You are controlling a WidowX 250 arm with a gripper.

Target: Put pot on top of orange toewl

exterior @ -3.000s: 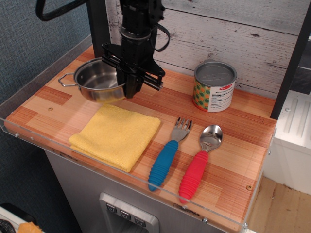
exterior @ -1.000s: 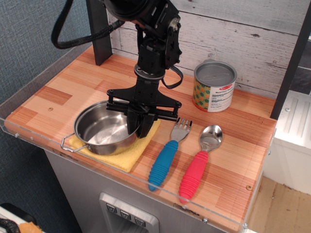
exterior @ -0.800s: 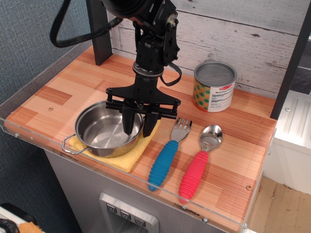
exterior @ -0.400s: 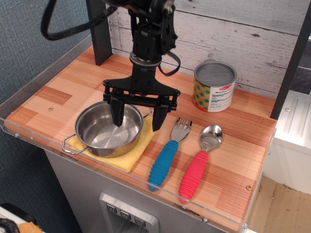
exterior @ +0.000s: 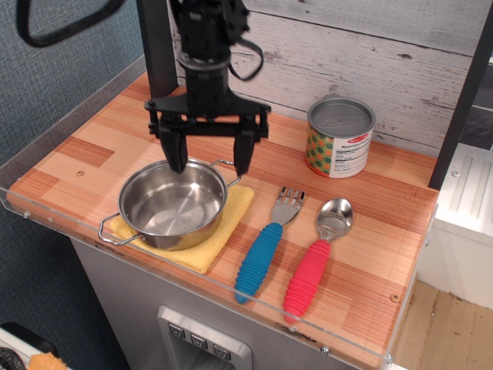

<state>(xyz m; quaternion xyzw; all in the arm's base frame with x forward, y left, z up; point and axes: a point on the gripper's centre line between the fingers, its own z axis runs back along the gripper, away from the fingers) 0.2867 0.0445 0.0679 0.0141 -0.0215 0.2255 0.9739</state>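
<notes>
The shiny steel pot rests upright on the yellow-orange towel, which shows only at the pot's right and front edges. One wire handle sticks out at the front left, the other at the back right. My gripper hangs open and empty above the pot's back rim, its two black fingers spread wide and clear of the pot.
A printed tin can with a grey lid stands at the back right. A blue-handled fork and a red-handled spoon lie right of the towel. A clear raised lip runs along the front table edge.
The gripper carried the pot from the back left onto the towel, opened its fingers, let go, and has now risen and moved back and left away from the pot.
</notes>
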